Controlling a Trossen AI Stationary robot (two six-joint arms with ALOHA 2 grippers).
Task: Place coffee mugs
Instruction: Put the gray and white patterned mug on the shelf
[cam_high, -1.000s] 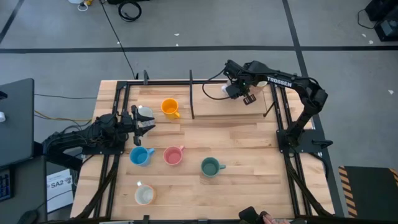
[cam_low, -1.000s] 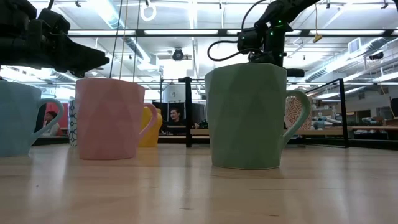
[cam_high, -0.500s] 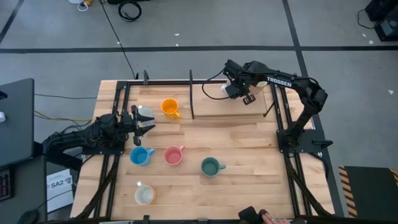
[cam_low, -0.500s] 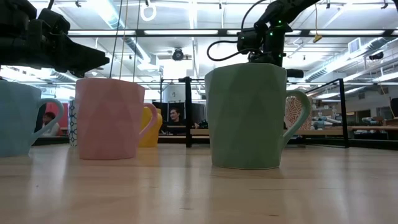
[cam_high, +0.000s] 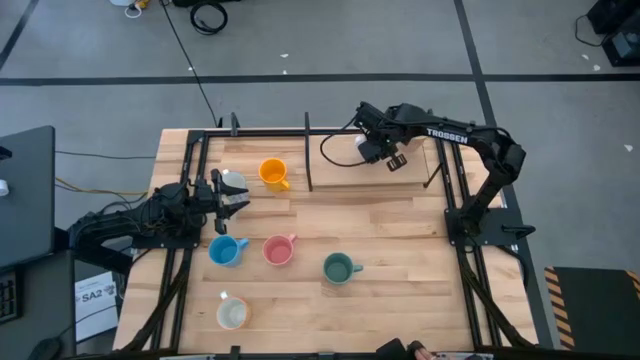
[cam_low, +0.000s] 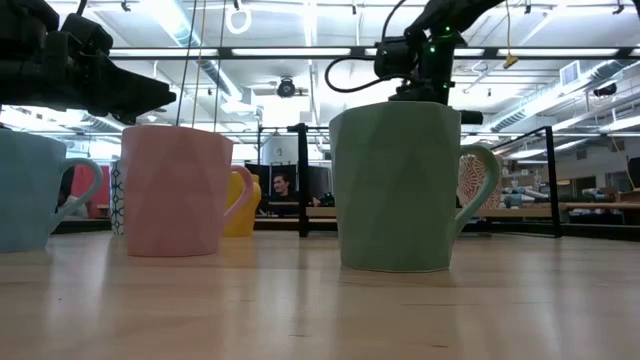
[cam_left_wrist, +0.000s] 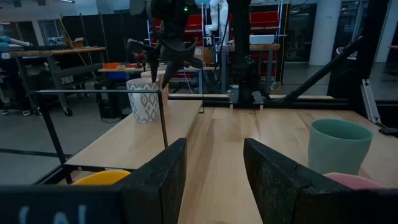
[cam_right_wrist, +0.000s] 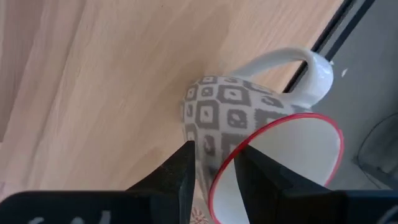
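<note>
A white mug with a grey pattern and a red rim stands upright at the table's far side. My right gripper points steeply down over it and is open. One finger is outside the mug's wall, the other inside, and neither touches it. The orange, light blue, pink and teal-green mugs stand upright on the table. So do a cream mug and a white mug. My left gripper waits open and level by the white mug.
Black metal rails run along the table's left and right sides, and an upright post stands between the orange mug and the patterned mug. A dark monitor sits off the left edge. A person sits in the room behind.
Over the patterned mug, my right gripper has turned a little at the wrist and swung slightly toward the table's left edge. The mug has stayed upright in place.
</note>
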